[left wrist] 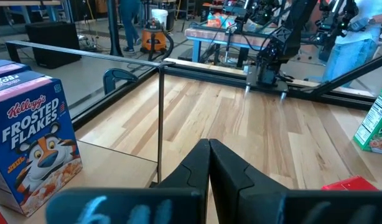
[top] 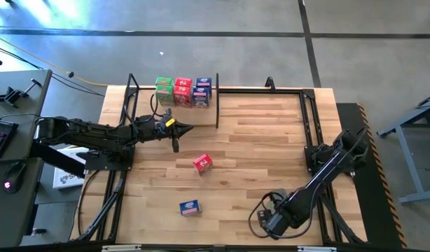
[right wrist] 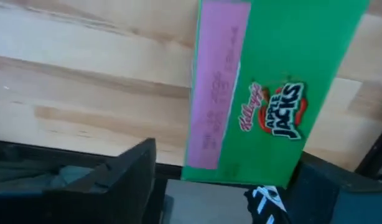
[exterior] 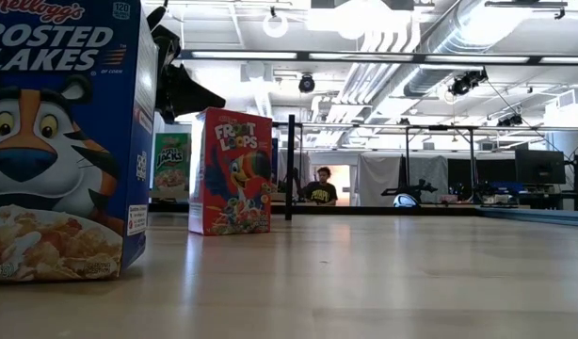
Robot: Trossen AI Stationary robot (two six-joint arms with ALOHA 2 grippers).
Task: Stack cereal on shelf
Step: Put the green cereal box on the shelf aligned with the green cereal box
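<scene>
Six cereal boxes stand in a two-deep row [top: 183,92] at the table's far left, beside the shelf's black divider [top: 217,108]: green, red and blue. A red Froot Loops box [top: 202,163] and a blue Frosted Flakes box [top: 190,207] sit on the tabletop. My left gripper [top: 178,128] is shut and empty, just near of the row; a Frosted Flakes box [left wrist: 35,146] shows beside it. My right gripper [top: 269,218] is at the table's near right. Its fingers [right wrist: 138,168] are open on either side of a green Apple Jacks box [right wrist: 272,93], which is hidden in the high view. My right gripper's fingers flank the near end [right wrist: 241,168] of the green Apple Jacks box, which reaches back between them. I cannot tell whether either finger touches it. There is a gap at one finger, and the other finger stands at the box's edge.
Black frame rails [top: 260,89] run along the table's far edge and down its right side [top: 307,119]. The bare wood [top: 264,147] between the divider and the right arm's base [top: 327,155] is free. A person [exterior: 319,185] shows in the room beyond the table.
</scene>
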